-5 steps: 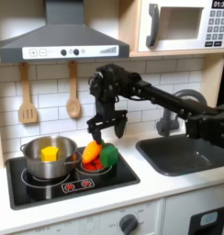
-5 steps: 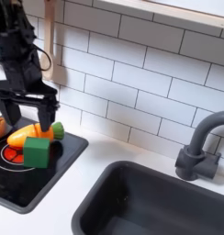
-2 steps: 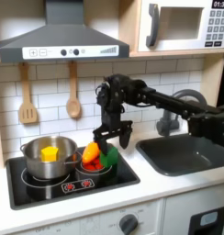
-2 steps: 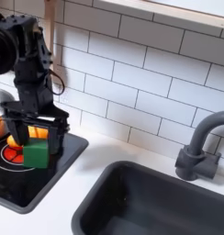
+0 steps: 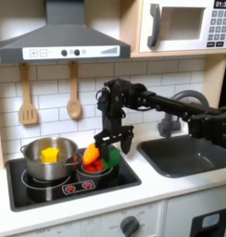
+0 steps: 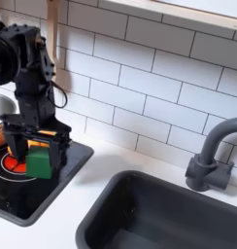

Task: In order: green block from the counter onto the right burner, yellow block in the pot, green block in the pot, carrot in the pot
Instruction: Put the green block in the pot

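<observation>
Behind the end effector (image 6: 34, 148), the carrot (image 5: 91, 153) seems half hidden.

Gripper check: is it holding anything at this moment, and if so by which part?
Nothing is clearly held. The gripper is open, its fingers straddling the green block on the burner beside the carrot; whether they touch the block's sides cannot be told.

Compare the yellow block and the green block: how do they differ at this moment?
The yellow block lies inside the pot; the green block sits on the black stovetop burner. The open hand is lowered around the green block, while nothing is near the yellow block. Both are small plain cubes.
</observation>
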